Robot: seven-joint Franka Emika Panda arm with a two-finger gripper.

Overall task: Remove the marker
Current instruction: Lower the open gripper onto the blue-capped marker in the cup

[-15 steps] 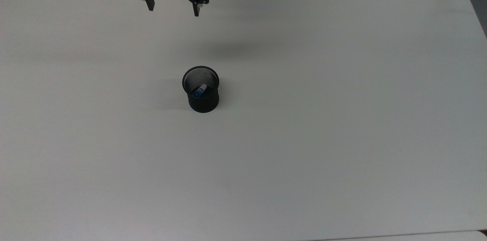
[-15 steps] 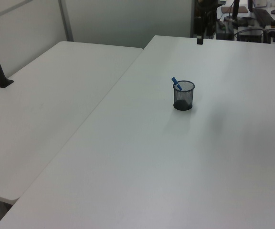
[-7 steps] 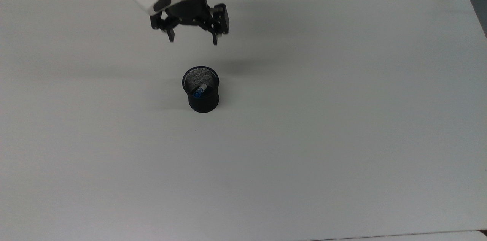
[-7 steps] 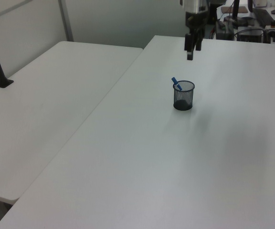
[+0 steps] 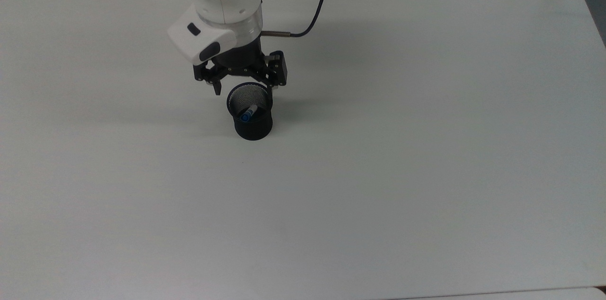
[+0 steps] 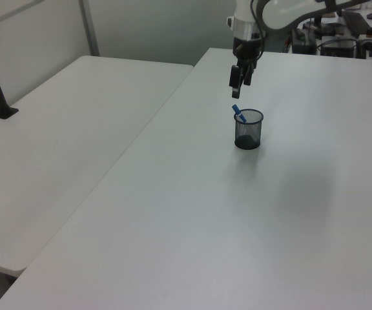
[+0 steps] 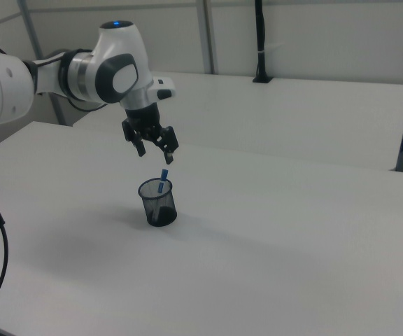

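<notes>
Blue-capped marker (image 7: 164, 177) leans tilted inside mesh cup (image 7: 158, 204).

White table (image 5: 426, 172); black mesh cup (image 5: 253, 125) standing upright near centre.

Lab: robot arm (image 7: 82, 73) over white tables (image 5: 426, 148).

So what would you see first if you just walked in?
The big white arm, with its black claw open in the air just above a black mesh cup. The cup stands alone on the white table, and a marker with a blue end pokes out of it.
</notes>
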